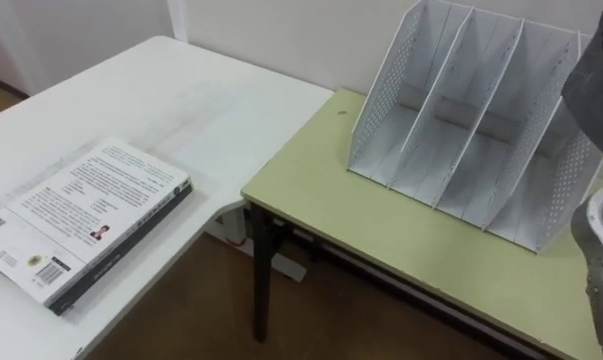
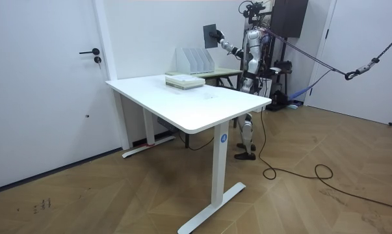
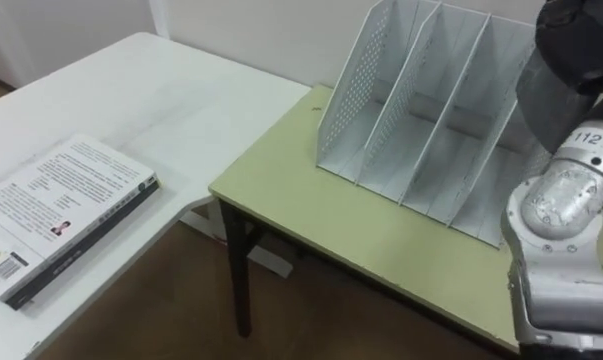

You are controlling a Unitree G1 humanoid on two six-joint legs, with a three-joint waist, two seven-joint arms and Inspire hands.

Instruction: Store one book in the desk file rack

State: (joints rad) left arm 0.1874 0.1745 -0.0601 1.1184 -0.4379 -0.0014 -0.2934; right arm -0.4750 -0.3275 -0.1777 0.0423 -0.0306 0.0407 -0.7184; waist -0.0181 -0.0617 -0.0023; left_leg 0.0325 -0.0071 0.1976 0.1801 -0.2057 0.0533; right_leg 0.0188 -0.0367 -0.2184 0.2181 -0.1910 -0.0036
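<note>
In the room view my right hand (image 2: 220, 42) is raised and shut on a dark book (image 2: 212, 34), held upright above the white perforated file rack (image 2: 194, 60). The eye views show the rack (image 1: 481, 120) standing on the green desk (image 1: 381, 230), its slots holding nothing. The black part of my right arm fills the upper right corner. A second book with a white cover (image 1: 81, 215) lies flat on the white table (image 1: 181, 90) to my left.
The white table (image 2: 202, 104) meets the green desk at a corner, with a gap of wooden floor (image 1: 201, 310) below. I stand at the green desk. A white door (image 2: 46, 78) is at the room view's left.
</note>
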